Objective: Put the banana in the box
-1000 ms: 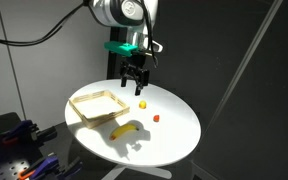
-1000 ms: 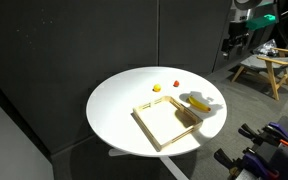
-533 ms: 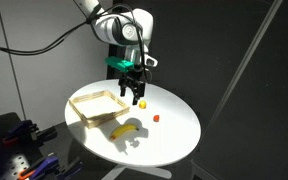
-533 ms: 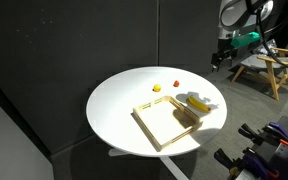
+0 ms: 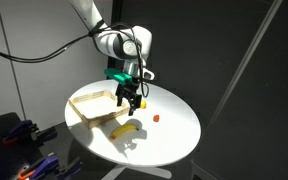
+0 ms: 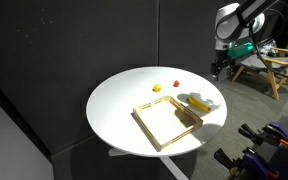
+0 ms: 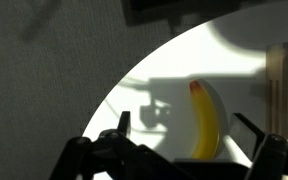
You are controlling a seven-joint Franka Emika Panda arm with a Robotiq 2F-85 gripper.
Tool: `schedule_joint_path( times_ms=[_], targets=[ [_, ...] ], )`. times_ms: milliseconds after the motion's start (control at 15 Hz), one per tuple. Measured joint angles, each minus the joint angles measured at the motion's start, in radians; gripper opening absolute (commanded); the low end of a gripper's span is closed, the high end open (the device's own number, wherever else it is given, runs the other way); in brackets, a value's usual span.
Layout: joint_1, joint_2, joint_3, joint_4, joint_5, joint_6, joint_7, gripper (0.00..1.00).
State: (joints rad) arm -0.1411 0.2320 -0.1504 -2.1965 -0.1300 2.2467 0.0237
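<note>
The banana (image 5: 125, 130) lies on the round white table (image 5: 174, 135) just outside the near wall of the light wooden box (image 5: 96, 105). It also shows in the other exterior view (image 6: 197, 103), beside the box (image 6: 166, 123). My gripper (image 5: 129, 101) hangs open and empty above the table, above the banana and the box's corner. In the wrist view the banana (image 7: 206, 122) lies below, between my open fingers (image 7: 188, 122).
A small yellow ball (image 5: 141, 104) and a tiny red object (image 5: 156, 117) sit on the table past the gripper. They also show in an exterior view, ball (image 6: 156, 88) and red object (image 6: 174, 84). A wooden armchair (image 6: 264, 68) stands behind the table.
My gripper has come down almost straight toward the banana and the box's corner. The objects on the table have not moved.
</note>
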Motion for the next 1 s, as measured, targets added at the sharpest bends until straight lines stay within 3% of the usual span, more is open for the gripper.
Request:
schedule_joint_path(
  times_ms=[733, 1000],
  targets=[
    [0.000, 0.004, 0.001, -0.001, 0.000, 0.000, 0.000, 1.00],
    [0.000, 0.027, 0.012, -0.010, 0.001, 0.108, -0.011, 1.00]
  ],
)
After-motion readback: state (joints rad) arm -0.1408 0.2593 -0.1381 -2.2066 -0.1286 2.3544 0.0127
